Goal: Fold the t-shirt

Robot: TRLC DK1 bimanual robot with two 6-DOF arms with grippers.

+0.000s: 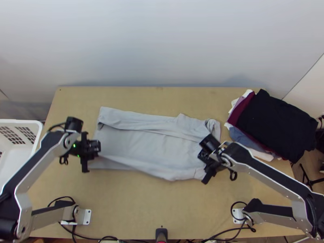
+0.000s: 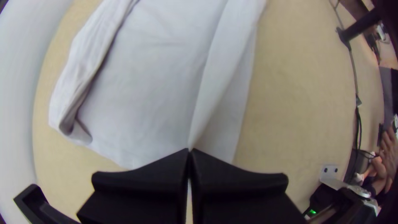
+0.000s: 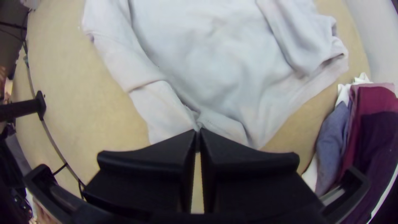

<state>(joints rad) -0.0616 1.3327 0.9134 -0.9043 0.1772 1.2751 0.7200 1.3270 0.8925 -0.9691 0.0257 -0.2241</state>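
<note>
White plastic basket [image 1: 19, 121] at 9 o'clock, just beyond the table [image 1: 154, 202]; prob. there for laundry, tho contents not clear from here. (Clock = top view, 12 at far edge.)

Next, L gripper [image 2: 189, 151]: at the t-shirt's 9 o'clock end, jaws together w/ the edge of the nr flap pinched at the tips. Prob. held there b/c that's the end of the fold line, so the turned-in side can be kept straight.

Grey t-shirt [image 1: 146, 143] lies mid-table, long way 9 to 3. Far side, 11 to 1, is turned in as a long, creased band; nr side, 7 to 5, partly turned in, w/ a flat under-layer peeking out at 8. Looks like both sides go in 1st to make a narrow strip, i.e. approx. midway thru the job.

R gripper [image 3: 197, 132]: at the shirt's 4 o'clock corner, jaws closed on a bit of bunched cloth; can't tell if sleeve or shoulder. Holding both ends of the nr side makes sense: tension btwn the two shd stop the flap sagging. Risk: uneven pull = skewed fold.

Clothes pile [image 1: 275, 121] at 2 to 3 o'clock, dark item on top; prob. parked there as the finished stack, nr but out of the folding area.
</note>
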